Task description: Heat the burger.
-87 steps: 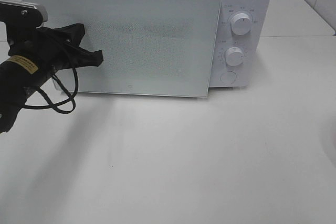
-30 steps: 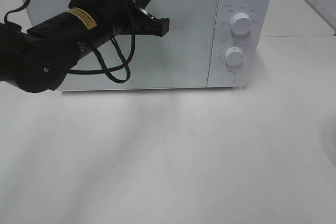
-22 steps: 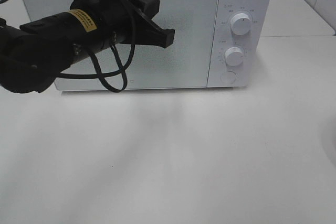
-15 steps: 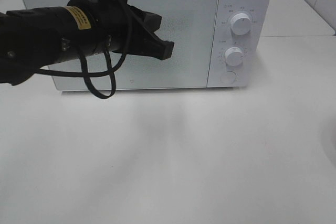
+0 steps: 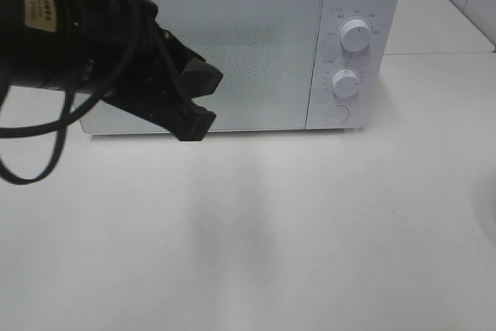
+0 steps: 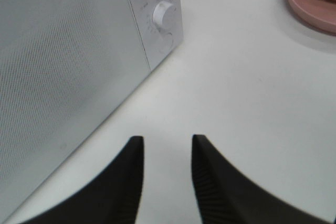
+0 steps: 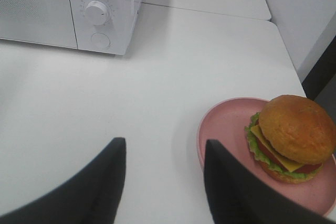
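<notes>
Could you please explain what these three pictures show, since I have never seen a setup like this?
This is a two-armed robot at a white table. One camera looks down from above; the others ride on each arm's wrist. The overhead view shows a white microwave, door closed, with the black left arm in front; its left gripper stands slightly apart, holding nothing. The right wrist view shows the right gripper with fingers apart, also empty, above the table near a burger on a pink plate.
</notes>
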Motion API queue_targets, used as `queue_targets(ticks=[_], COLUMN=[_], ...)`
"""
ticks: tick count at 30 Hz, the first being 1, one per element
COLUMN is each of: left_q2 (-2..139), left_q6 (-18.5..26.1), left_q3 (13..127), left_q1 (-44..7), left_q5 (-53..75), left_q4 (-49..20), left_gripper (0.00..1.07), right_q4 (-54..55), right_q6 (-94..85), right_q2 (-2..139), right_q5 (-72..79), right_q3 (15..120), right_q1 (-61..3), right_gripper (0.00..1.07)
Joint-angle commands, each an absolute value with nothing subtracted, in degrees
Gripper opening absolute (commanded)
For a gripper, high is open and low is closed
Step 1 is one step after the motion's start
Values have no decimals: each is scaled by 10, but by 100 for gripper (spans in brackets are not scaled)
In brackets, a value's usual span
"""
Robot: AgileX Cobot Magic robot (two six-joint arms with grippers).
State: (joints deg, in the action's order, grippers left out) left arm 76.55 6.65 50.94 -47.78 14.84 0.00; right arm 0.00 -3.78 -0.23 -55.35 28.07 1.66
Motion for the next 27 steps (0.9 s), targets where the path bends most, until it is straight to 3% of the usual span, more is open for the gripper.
queue_targets(ticks=[1, 2, 3, 5, 11, 14, 16, 17, 18, 19, 21, 22, 26, 27], left_q2=[740, 734, 734, 727, 705, 674, 652, 652, 637, 637, 617, 617, 584, 584], left_q6=[11, -40, -40, -57, -58, -44, -30, -30, -17, -17, 6, 6, 59, 59], left_q3=[509, 511, 511, 516, 516, 516, 516, 516, 516, 516, 516, 516, 502, 502], left_q1=[-481, -480, -480, -480, -480, -452, -402, -402, -361, -361, -289, -289, -194, -194], left_q5=[225, 266, 266, 333, 374, 393, 425, 425, 460, 460, 511, 511, 573, 573], left_q4=[-10, 0, 0, 26, 27, 13, -5, -5, -11, -11, -10, -10, -41, -41], left_gripper=[65, 81, 81, 102, 102, 102, 102, 102, 102, 102, 102, 102, 102, 102], right_q4=[0, 0, 0, 0, 0, 0, 0, 0, 0, 0, 0, 0, 0, 0], right_q6=[-33, -33, -33, -33, -33, -33, -33, -33, -33, -33, -33, -33, -33, -33], right_q2=[-18, -18, -18, -18, -18, -18, -18, -18, -18, -18, -18, -18, -18, -18], right_q5=[-551, -551, -551, -551, -551, -551, -551, -551, -551, -551, -551, -551, -551, -551], right_q3=[282, 282, 282, 282, 282, 282, 282, 282, 282, 282, 282, 282, 282, 282], right_q1=[18, 18, 18, 18, 18, 18, 18, 18, 18, 18, 18, 18, 18, 18], right_gripper=[49, 49, 49, 49, 49, 49, 49, 49, 49, 49, 49, 49, 49, 49])
